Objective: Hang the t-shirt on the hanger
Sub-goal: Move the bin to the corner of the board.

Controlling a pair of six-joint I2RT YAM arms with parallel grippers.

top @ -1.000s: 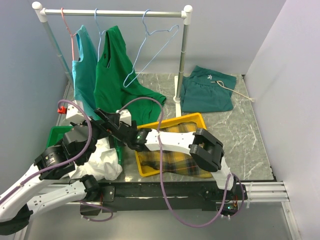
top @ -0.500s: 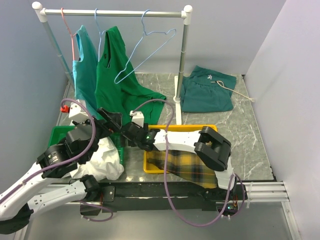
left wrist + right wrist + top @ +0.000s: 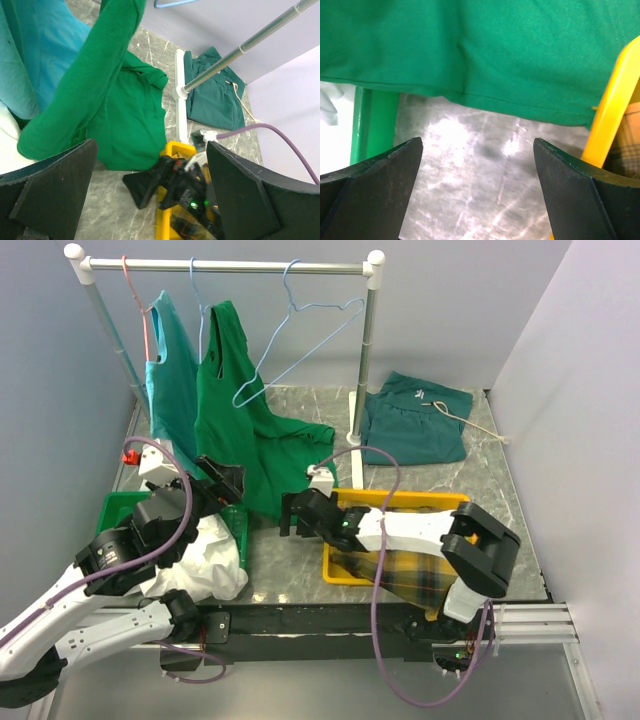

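Observation:
The white t-shirt (image 3: 208, 562) lies bunched in the green bin (image 3: 112, 508) at the near left, partly under my left arm. A sliver of it shows in the left wrist view (image 3: 7, 134) and the right wrist view (image 3: 327, 99). The bare light-blue hanger (image 3: 300, 332) hangs tilted on the rail, right of the green shirt (image 3: 240, 420). My left gripper (image 3: 222, 483) is open and empty above the bin's far edge (image 3: 152, 200). My right gripper (image 3: 290, 514) is open and empty, low over the bare tabletop below the green shirt's hem (image 3: 477, 195).
A yellow tray (image 3: 400, 502) holding a plaid cloth (image 3: 405, 575) sits under my right arm. A teal shirt (image 3: 165, 380) hangs on a pink-red hanger (image 3: 135, 290). A folded dark green garment (image 3: 415, 425) lies at the back right. The rack post (image 3: 362, 370) stands mid-table.
My right arm has drawn back from the green bin and swung right. The yellow tray has slid right with it. The bare hanger has swung on the rail.

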